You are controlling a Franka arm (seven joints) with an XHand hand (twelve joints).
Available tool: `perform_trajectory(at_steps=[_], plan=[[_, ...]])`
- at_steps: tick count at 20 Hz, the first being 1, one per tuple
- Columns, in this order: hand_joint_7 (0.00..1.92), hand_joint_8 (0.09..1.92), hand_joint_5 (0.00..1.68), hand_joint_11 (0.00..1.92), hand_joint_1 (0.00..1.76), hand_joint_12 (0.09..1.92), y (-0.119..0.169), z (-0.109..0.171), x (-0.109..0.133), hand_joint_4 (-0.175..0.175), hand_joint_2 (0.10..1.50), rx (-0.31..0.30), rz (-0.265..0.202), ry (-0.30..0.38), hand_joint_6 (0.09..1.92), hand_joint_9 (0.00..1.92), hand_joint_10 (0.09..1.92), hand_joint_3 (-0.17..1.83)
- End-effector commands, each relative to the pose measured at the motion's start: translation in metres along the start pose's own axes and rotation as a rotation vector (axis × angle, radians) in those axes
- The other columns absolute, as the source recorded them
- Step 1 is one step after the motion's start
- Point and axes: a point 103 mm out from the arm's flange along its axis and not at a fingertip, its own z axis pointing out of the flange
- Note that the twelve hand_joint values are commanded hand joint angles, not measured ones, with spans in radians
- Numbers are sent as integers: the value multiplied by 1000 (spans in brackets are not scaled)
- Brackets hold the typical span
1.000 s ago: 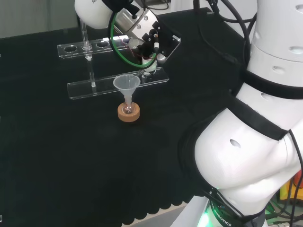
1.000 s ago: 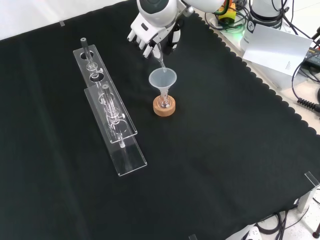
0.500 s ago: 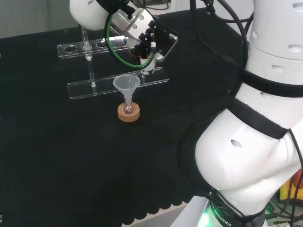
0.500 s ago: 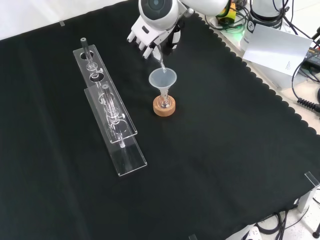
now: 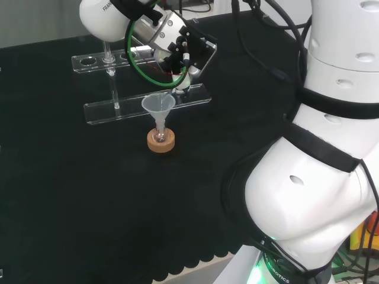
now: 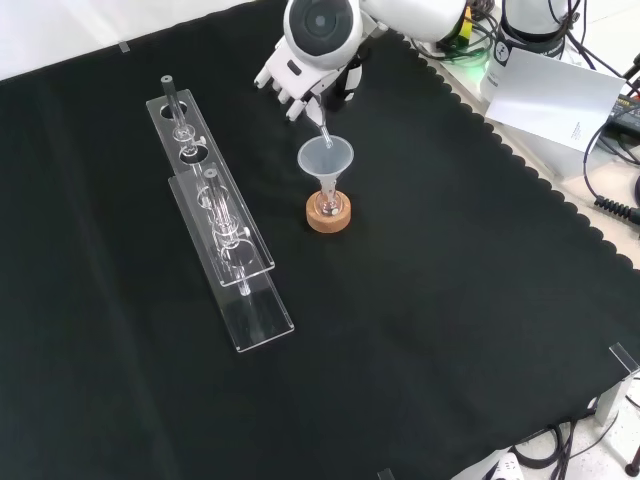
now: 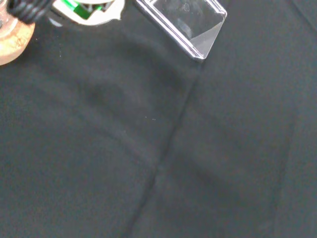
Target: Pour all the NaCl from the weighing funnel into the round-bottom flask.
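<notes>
A small round-bottom flask (image 6: 328, 204) sits in a cork ring (image 6: 328, 215) (image 5: 160, 142) (image 7: 9, 45) with a clear plastic funnel (image 6: 325, 158) (image 5: 158, 105) in its neck. Just behind the funnel in the front view, the hand (image 6: 303, 81) (image 5: 178, 52) is tilted, with its fingers curled round a clear weighing funnel (image 6: 322, 128). The weighing funnel's thin spout slants down to the plastic funnel's rim. I cannot make out any powder in either vessel.
A clear two-tier acrylic rack (image 6: 196, 176) (image 6: 248, 294) with a few glass tubes stands left of the flask in the front view; in the head view it is the rack (image 5: 118, 59) (image 5: 131, 106) behind the flask. A rack corner (image 7: 184, 23) appears in the wrist view. A white sheet (image 6: 555, 92) lies past the cloth's scalloped edge.
The hand has rolled further over and shifted slightly left in the head view, tipping the weighing funnel more steeply over the plastic funnel. Flask, funnel and rack have not moved.
</notes>
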Motion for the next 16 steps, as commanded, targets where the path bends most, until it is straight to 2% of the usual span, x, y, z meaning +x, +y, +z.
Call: perform_trajectory(at_steps=[1,16], plan=[[938,746,1070,581,1067,1219,1,-2,1,175,718,2,3,-25,1050,1040,525,728],[931,751,1068,587,1067,1213,0,-9,-1,175,718,-9,5,-95,1053,1035,523,728]])
